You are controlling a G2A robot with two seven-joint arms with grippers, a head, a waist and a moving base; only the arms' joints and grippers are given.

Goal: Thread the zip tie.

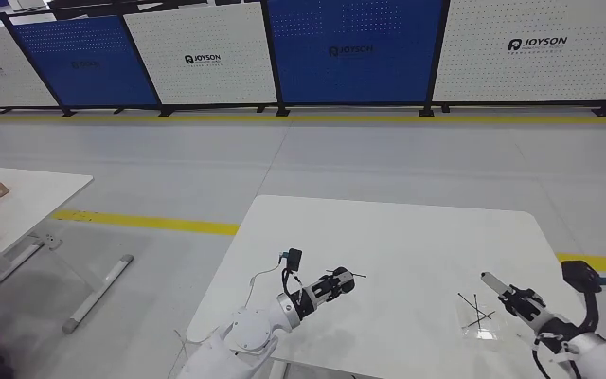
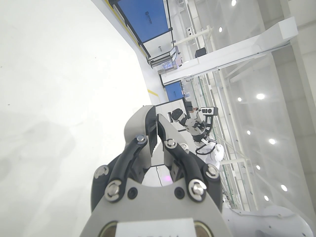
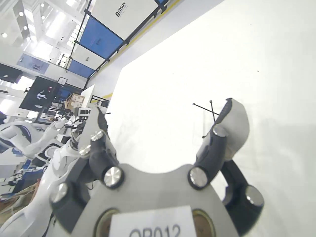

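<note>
Down at the lower middle of the top view, the left gripper (image 1: 339,280) has its jaws pressed together on a thin black zip tie (image 1: 356,275), whose end pokes out past their tip over the white worktop (image 1: 398,237). Toward the lower right corner, the right gripper (image 1: 505,289) has its jaws spread wide just beside a few loose zip ties (image 1: 476,312). These lie crossed over one another on the worktop, well apart from the left gripper.
</note>
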